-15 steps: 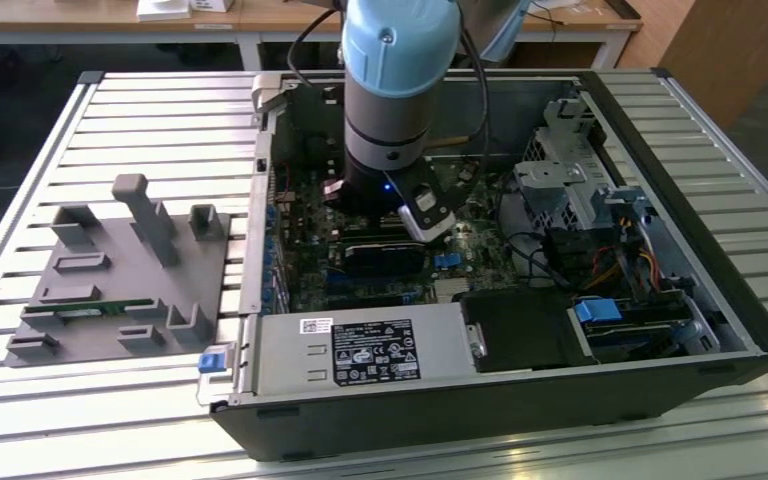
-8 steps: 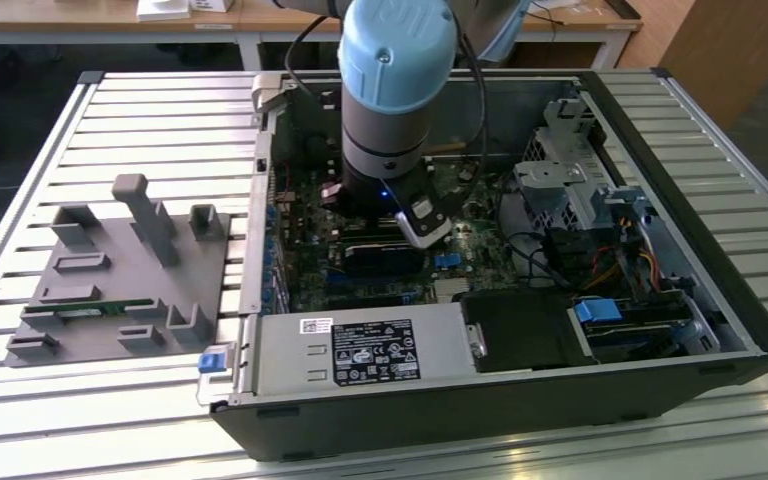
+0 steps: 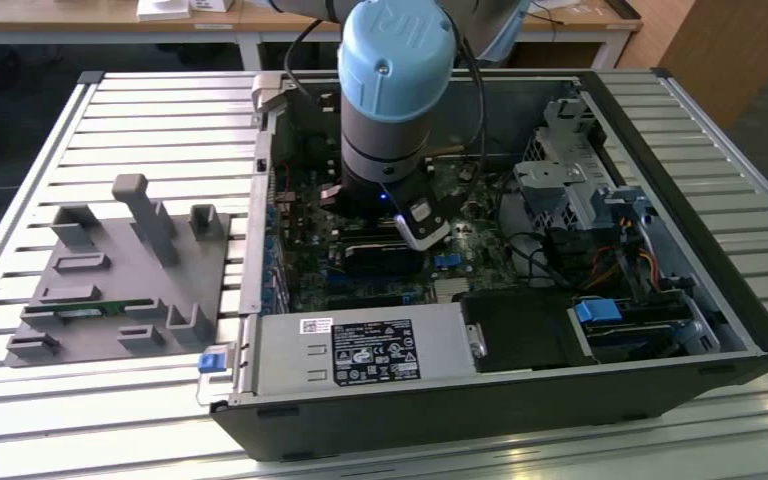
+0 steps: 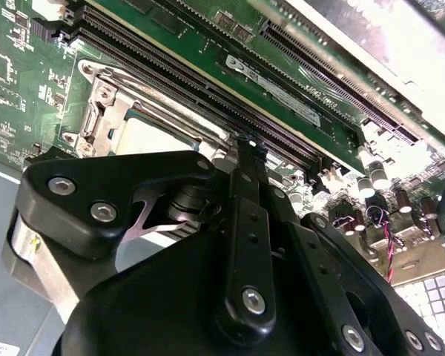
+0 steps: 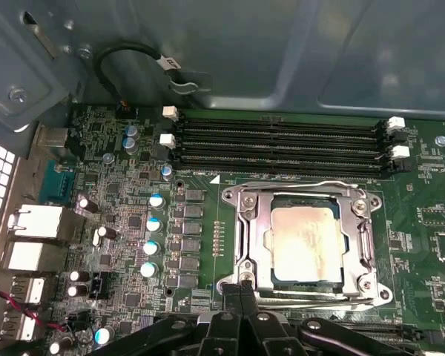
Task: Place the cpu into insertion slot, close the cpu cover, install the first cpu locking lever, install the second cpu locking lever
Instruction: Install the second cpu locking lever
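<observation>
Near the motherboard's (image 5: 133, 222) memory-slot edge, the cpu (image 5: 305, 243) sits in the insertion slot (image 5: 246, 248) under the closed cpu cover (image 5: 367, 245). Just beside it, the gripper's (image 5: 245, 285) fingers are pressed together, holding nothing.

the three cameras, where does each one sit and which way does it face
Exterior view: off the arm, above the open black computer case, looking down; the blue-capped arm reaches inside.
First wrist view: on the wrist, facing the green motherboard; the dull silver square cpu sits under the silvery cpu cover; the gripper is at the socket's edge.
Second wrist view: close behind the black gripper, beside the socket.
Both wrist views share the cpu, the cover and the long black memory slots.
</observation>
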